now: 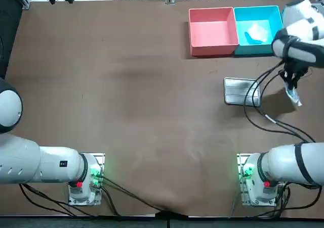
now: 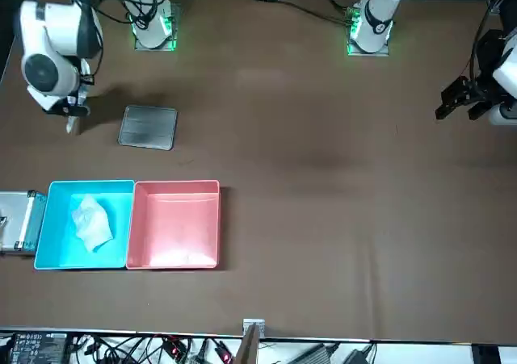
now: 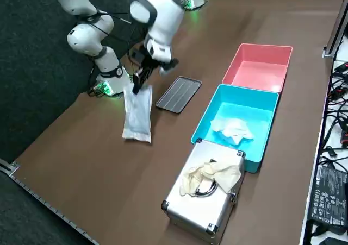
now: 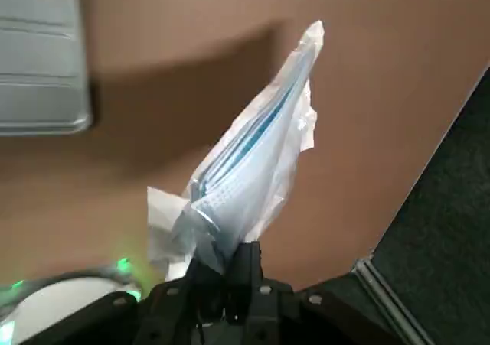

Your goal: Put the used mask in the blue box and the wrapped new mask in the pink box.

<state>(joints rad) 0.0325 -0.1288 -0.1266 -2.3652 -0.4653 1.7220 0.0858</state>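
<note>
Used mask (image 1: 258,32) lies in the blue box (image 1: 240,15) — wrapped mask (image 4: 253,154) hangs clenched in the right hand (image 4: 227,267), pink box (image 1: 212,33) empty.

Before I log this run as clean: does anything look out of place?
Nothing spilled or damaged. The wrapped mask hangs by one end from the right tool, shut on it. Odd: what look like pale gloves draped over the metal case beside the blue box.
</note>
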